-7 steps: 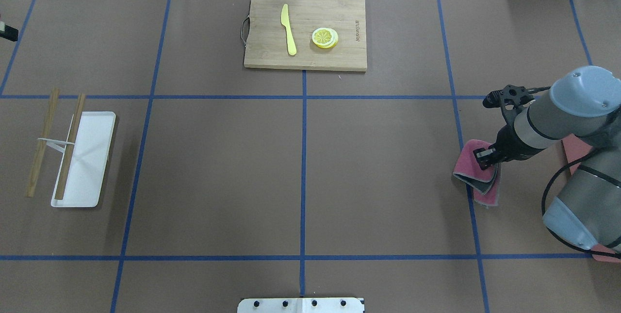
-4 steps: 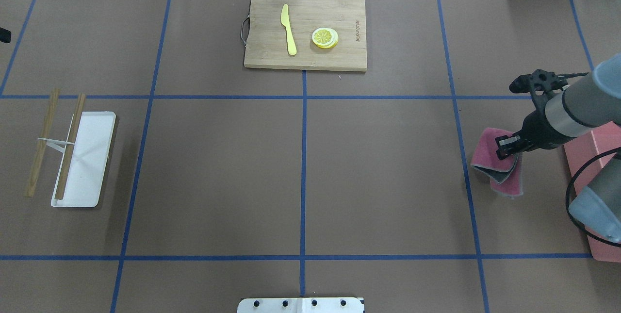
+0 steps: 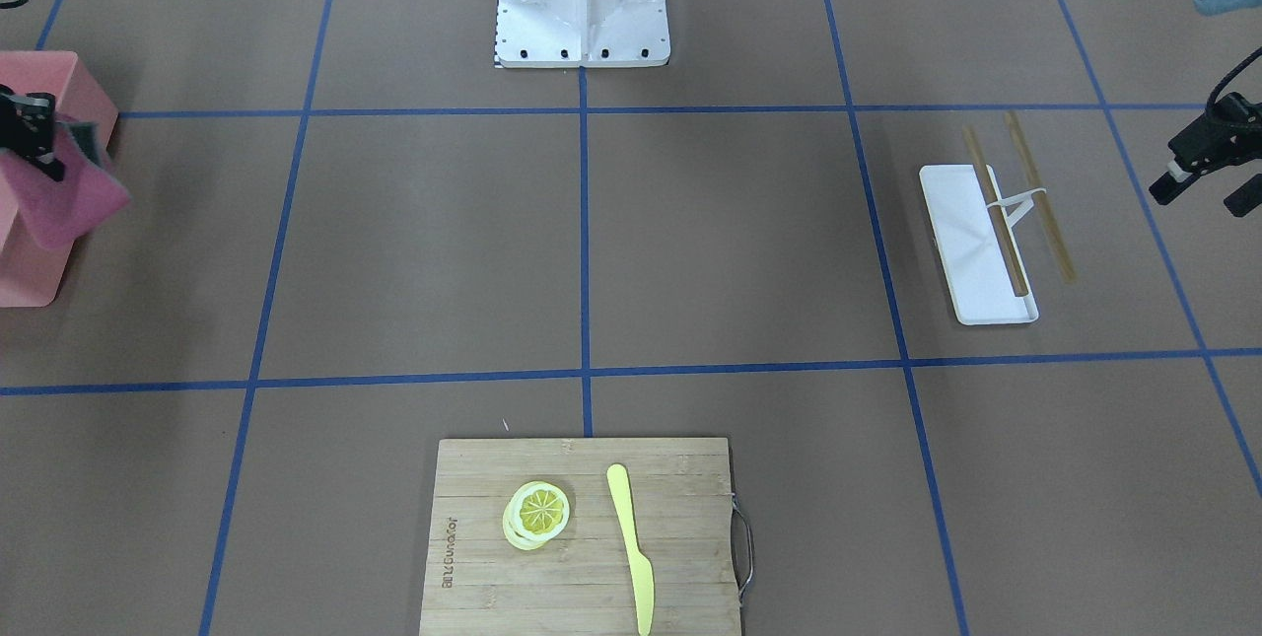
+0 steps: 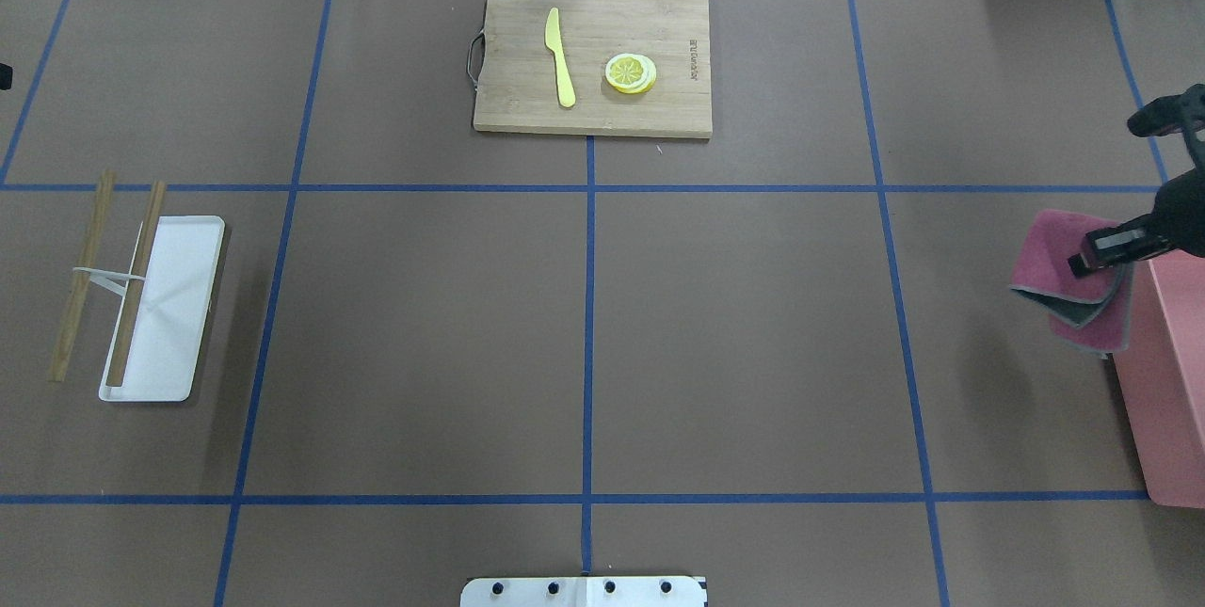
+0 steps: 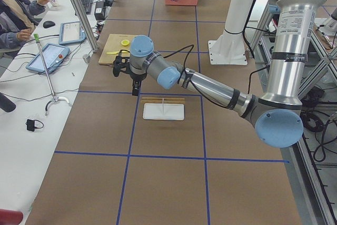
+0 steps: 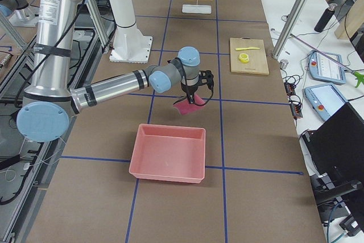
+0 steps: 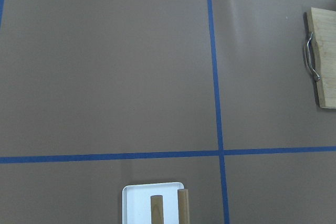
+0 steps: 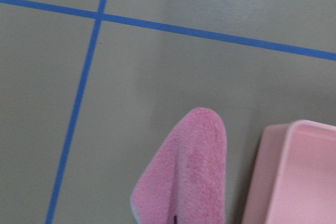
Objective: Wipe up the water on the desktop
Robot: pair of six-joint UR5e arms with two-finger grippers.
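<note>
Pink cloth (image 4: 1047,254), clamped in the right gripper (image 4: 1092,254), is held hanging over the desktop (image 4: 734,334), judged clear of it, with the bin (image 4: 1163,419) just beside at 3 o'clock in the overhead view, while the left gripper (image 3: 1203,184) is seen spread and empty.

Your right arm (image 6: 114,91) reaches out with its forearm about level and the wrist bent down, so the right gripper (image 4: 1092,255) points straight downward. Its jaws are clamped on a pink folded cloth with a grey backing (image 4: 1045,254), which hangs from them. Your left arm (image 5: 210,85) stretches out likewise on the opposite side. The left gripper (image 3: 1201,194) also hangs downward, jaws parted with nothing between them.
</note>
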